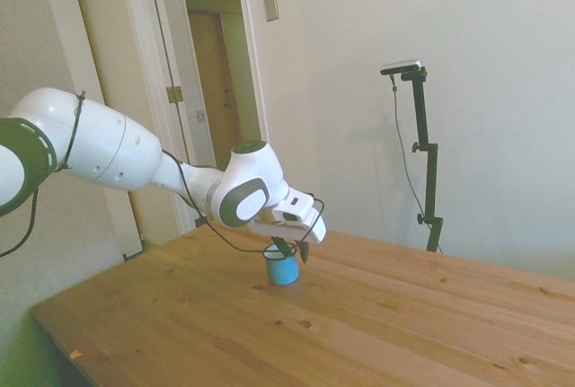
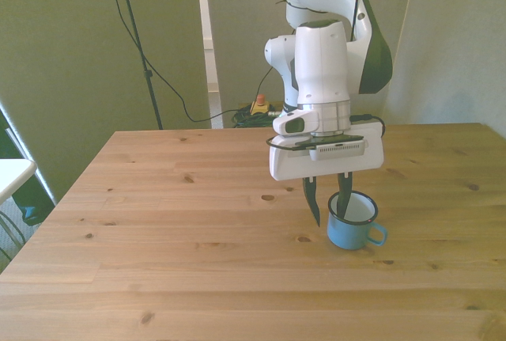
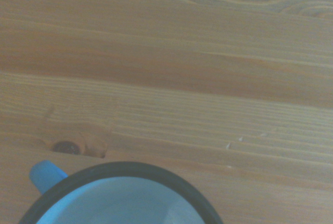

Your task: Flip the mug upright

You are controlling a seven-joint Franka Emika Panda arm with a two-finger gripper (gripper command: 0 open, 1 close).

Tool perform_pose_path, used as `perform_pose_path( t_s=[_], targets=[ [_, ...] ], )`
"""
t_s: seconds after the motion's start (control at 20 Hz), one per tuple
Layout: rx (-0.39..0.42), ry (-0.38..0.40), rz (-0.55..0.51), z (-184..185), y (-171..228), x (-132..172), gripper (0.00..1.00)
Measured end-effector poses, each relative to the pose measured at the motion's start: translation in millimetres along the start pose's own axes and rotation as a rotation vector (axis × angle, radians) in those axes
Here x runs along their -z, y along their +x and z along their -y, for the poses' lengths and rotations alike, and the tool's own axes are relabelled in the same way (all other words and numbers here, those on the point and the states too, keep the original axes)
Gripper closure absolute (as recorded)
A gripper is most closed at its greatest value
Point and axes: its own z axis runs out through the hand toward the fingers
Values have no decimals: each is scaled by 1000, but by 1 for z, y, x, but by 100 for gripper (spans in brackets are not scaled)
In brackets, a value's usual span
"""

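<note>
A: Where's the mug (image 2: 353,223)?

B: Upright on the table (image 2: 158,198), mouth up, out in the middle and well clear of every edge. The gripper (image 2: 329,206) is spread, one finger inside the rim, one outside the wall.

A: How will it handle?

B: Probably enamel: light, stiff, slick. I'd pinch the wall, or take the handle (image 2: 377,235).

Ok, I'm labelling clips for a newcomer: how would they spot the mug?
Look at the wooden table, under the white arm's gripper. There stands the mug, upright, mouth up. It is small and light blue, with a dark rim, pale inside and a side handle.
</note>
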Motion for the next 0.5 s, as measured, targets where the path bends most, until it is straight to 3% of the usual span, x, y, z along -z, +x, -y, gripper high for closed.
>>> perform_pose_path(
  t_s=[0.3, 0.5],
  targets=[
    [-3, -7, 32, -27, 10, 50, 0],
    [9, -45, 41, -60, -8, 94, 0]
  ],
)
